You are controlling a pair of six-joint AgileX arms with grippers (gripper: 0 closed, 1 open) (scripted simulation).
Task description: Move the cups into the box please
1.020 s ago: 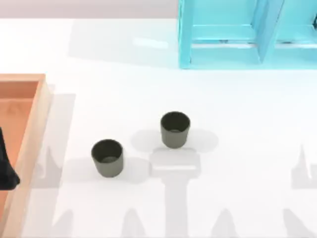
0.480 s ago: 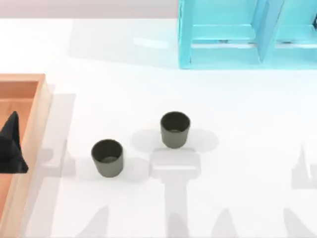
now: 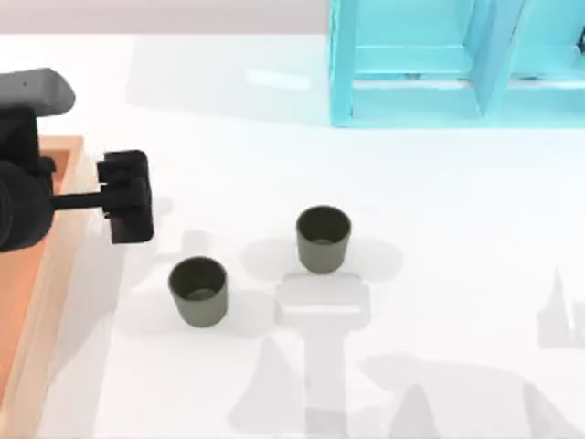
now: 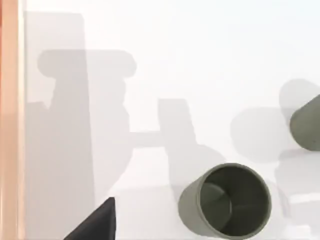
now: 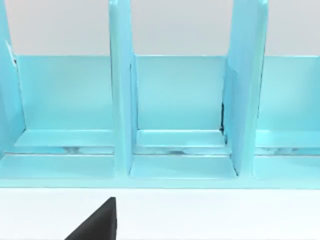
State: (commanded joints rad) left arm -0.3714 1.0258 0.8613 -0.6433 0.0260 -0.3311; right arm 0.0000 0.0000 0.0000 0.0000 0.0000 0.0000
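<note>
Left gripper [image 3: 128, 197] over the white table [image 3: 439, 274] just right of the box [image 3: 55, 265], above and left of the nearer cup; nothing held. Finger opening: cannot tell from the top view, and only a dark tip [image 4: 97, 222] seen in the left wrist view. Left arm reaching in across the box's rim from the table's left edge.

Cups counted: two, identical, dark olive-grey, round, no handles, both upright with mouths open. First cup [image 3: 198, 290] on the table near the left gripper, apart from it. Second cup [image 3: 323, 239] further right and a little further back, well apart from the first. In the left wrist view, first cup [image 4: 227, 200] seen from above with its hollow in view, second cup [image 4: 306, 124] cut off at the picture's edge. Neither cup inside the box.

Box counted: one, orange-brown wood with a lighter raised rim, at the table's left edge, partly cut off by the picture.

Cyan shelf frame [image 3: 457, 64] counted: one, at the back right of the table; upright dividers [image 5: 120, 100] and open bays seen in the right wrist view, with a dark fingertip [image 5: 97, 222] of the right gripper before it.

Writing, brands, labels: none legible on any item.
</note>
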